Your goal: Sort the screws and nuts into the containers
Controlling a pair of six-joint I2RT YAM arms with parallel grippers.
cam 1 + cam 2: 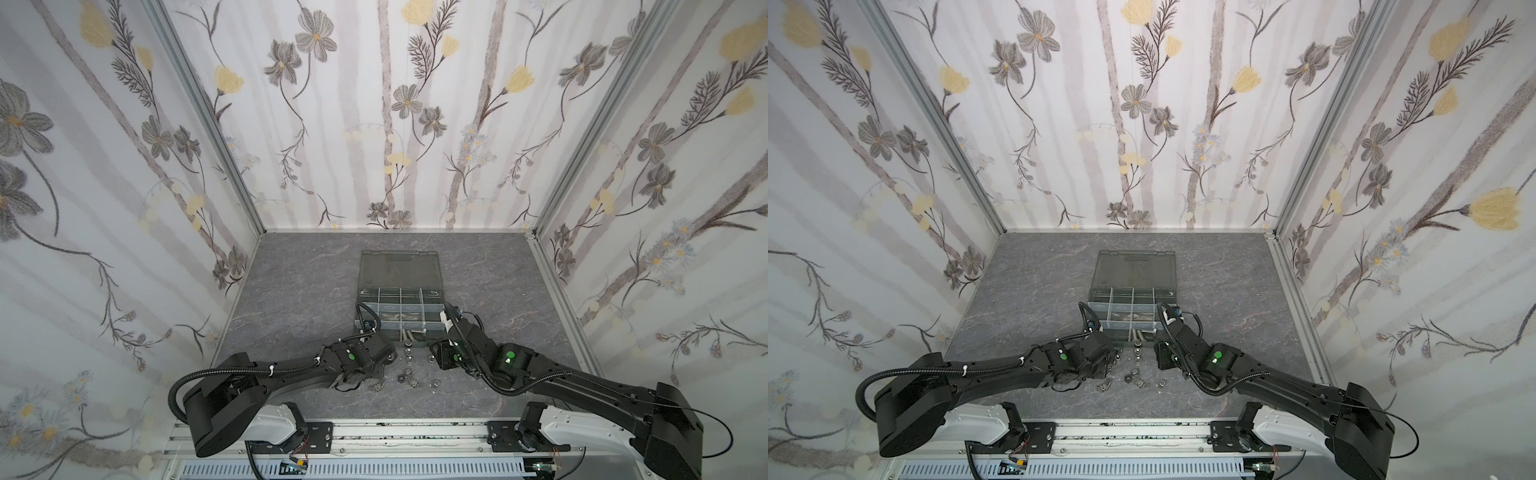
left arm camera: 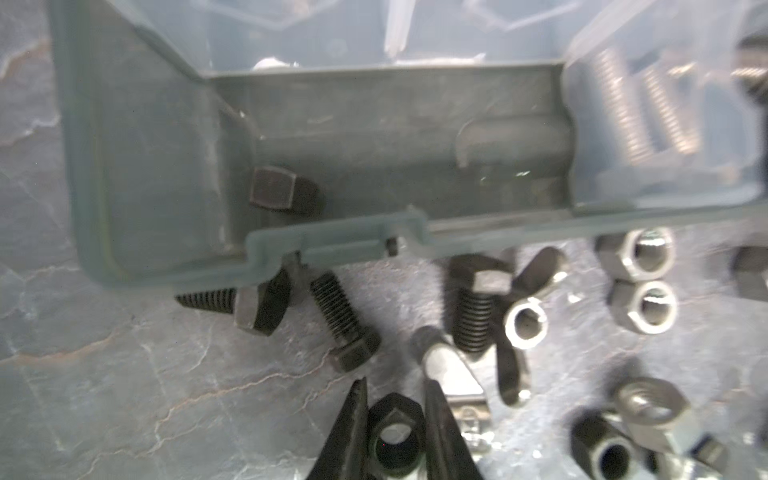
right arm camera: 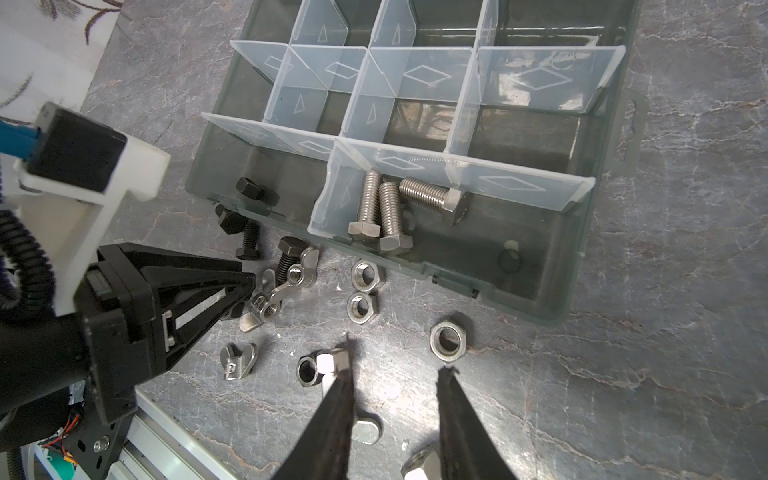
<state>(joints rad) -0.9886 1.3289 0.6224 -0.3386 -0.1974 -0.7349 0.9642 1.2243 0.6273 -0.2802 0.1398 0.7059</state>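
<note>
In the left wrist view my left gripper (image 2: 395, 399) is shut on a black nut (image 2: 395, 436) lying on the table. Black screws (image 2: 345, 324) and silver nuts (image 2: 642, 305) lie just in front of the box's front wall (image 2: 124, 187). My right gripper (image 3: 397, 357) hangs open over the table with nothing between its fingers; a silver nut (image 3: 448, 338) lies beyond it. The containers are compartments of a grey organizer box (image 3: 552, 316). One holds three silver screws (image 3: 386, 216), its neighbour one black nut (image 3: 253, 191). In both top views the grippers (image 1: 376, 372) (image 1: 436, 353) flank the loose pile.
Silver wing nuts (image 3: 286, 286) and hex nuts (image 3: 237, 361) are mixed into the pile. The box's lid (image 1: 399, 266) lies open and flat behind the compartments. Floral walls close the table on three sides; an aluminium rail (image 1: 399, 432) runs along the front.
</note>
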